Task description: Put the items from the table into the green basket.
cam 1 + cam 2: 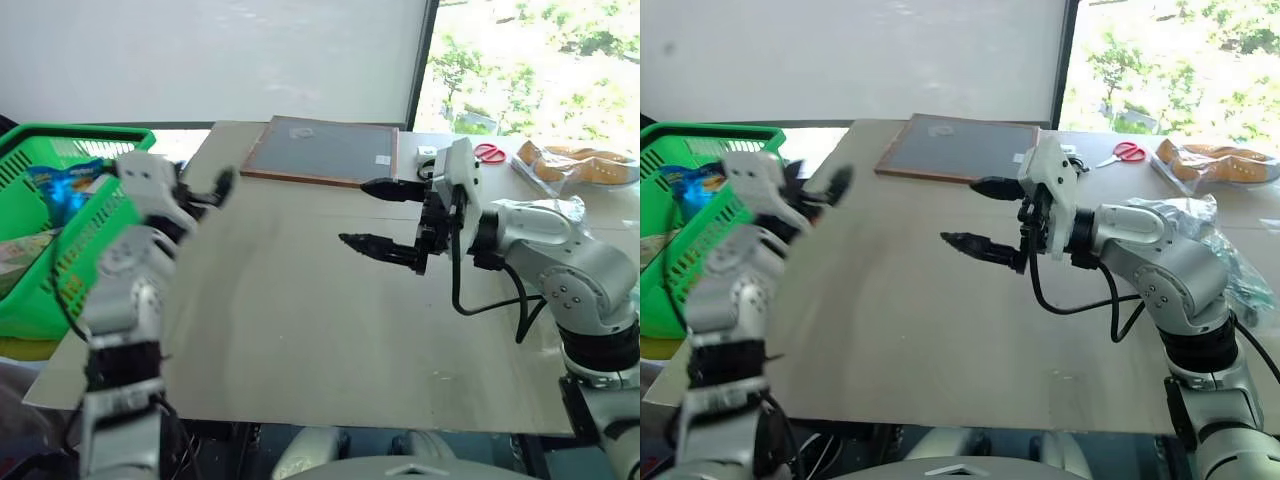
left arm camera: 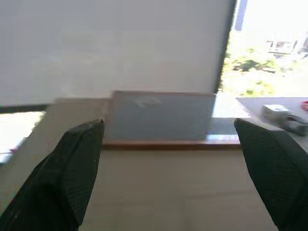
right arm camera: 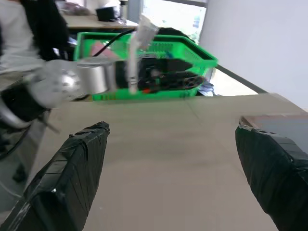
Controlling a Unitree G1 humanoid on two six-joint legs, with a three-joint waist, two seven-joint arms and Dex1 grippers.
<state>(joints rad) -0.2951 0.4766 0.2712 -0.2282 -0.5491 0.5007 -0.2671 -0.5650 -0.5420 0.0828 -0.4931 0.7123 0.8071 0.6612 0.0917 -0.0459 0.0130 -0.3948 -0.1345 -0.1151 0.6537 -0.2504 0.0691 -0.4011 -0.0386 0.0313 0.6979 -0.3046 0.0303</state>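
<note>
Fingers of both the left gripper [image 1: 205, 195] and right gripper [image 1: 372, 215] gape wide, empty; best swing right toward the plastic bag [image 1: 1200, 225], then carry it to the green basket [image 1: 40, 260]

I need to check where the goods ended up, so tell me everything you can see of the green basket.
The green basket is bright green plastic with slotted lattice sides and a thick rim. It stands upright just off the left edge of the table, beside the open left gripper, which hangs by its rim without visibly touching it. Inside lie a blue printed packet and a pale item lower down; the rest of its contents are hidden.
</note>
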